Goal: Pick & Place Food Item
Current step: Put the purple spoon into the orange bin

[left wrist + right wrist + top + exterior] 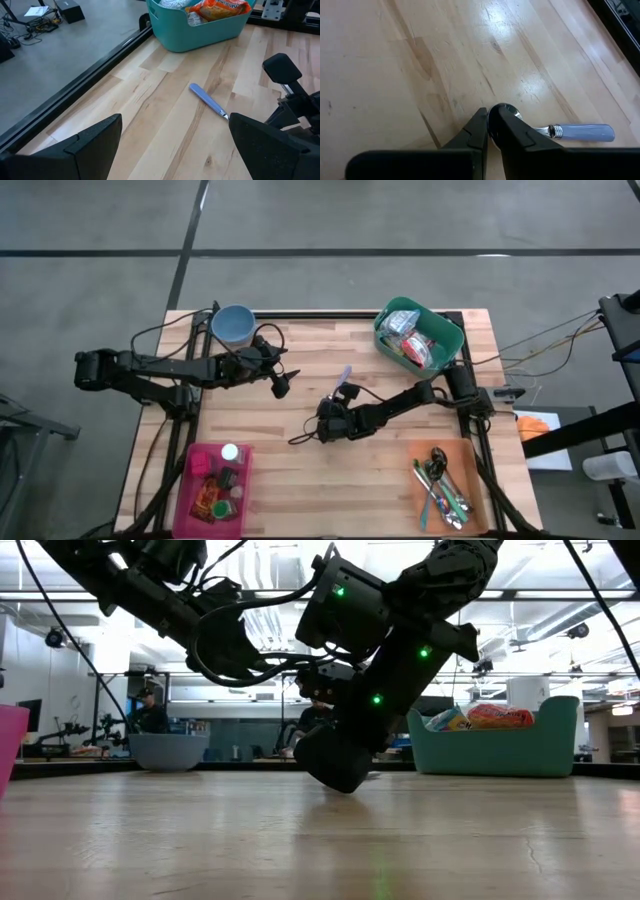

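A spoon with a pale blue handle [585, 132] [345, 374] [206, 99] lies near the table's middle. My right gripper [490, 117] [333, 412] [340, 775] is low at the table, slanting down, shut on the spoon's metal bowl. My left gripper [175, 120] [282, 385] hangs open above the table left of the spoon, with nothing between its fingers. Food packets [220, 7] fill a teal bin [418, 335] [495, 745] at the far right. My right gripper pinches the spoon's metal bowl [504, 108] between its two fingertips. The fingers come slanting down from the table's right side and lie across the spoon's length. The blue handle sticks out sideways, low over the wood; whether it rests on the wood, I cannot tell.
A blue bowl [233, 325] [168, 750] stands at the far left. At the near left is a pink bin [190, 498] of small items, at the near right an orange tray [470, 465] of cutlery. Bare wood lies between them.
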Robot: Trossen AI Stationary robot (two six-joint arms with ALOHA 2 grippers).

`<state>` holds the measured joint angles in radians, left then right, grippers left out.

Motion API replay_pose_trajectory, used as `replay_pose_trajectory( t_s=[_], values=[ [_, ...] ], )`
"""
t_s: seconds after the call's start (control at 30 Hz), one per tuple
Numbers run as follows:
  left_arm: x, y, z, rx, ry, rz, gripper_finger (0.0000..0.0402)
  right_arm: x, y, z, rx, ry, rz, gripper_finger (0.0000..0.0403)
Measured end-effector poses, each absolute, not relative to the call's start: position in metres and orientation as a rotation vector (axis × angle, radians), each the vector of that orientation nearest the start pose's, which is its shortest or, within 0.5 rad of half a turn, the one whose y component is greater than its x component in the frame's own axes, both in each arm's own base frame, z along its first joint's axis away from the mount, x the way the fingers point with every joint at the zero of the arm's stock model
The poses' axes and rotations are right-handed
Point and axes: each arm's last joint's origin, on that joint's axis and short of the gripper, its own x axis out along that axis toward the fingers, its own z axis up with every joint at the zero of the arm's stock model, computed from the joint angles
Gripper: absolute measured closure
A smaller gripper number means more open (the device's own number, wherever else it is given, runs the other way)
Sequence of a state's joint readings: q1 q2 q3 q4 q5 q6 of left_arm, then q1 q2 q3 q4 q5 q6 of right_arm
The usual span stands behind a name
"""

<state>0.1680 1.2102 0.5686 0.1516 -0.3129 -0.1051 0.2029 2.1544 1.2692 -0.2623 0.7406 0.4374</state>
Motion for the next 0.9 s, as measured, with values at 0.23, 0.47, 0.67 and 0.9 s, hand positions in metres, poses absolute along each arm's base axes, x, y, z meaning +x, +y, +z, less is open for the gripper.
replay_pose_trajectory(
  t_s=[0.23, 0.47, 0.67, 0.9],
  values=[
    [0.238, 0.049, 0.207, -0.065, 0.468, 0.496, 0.0030, 0.402, 0.069, 0.096, -0.203, 0.897, -0.669, 0.0381],
    [0.238, 0.049, 0.207, -0.065, 0.468, 0.496, 0.0030, 0.403, 0.074, 0.108, -0.244, 0.913, -0.680, 0.0382],
    [0.238, 0.049, 0.207, -0.065, 0.468, 0.496, 0.0030, 0.402, 0.075, 0.120, -0.302, 0.879, -0.701, 0.0382],
    [0.238, 0.049, 0.207, -0.065, 0.468, 0.496, 0.0030, 0.399, 0.076, 0.135, -0.323, 0.851, -0.717, 0.0382]
  ],
)
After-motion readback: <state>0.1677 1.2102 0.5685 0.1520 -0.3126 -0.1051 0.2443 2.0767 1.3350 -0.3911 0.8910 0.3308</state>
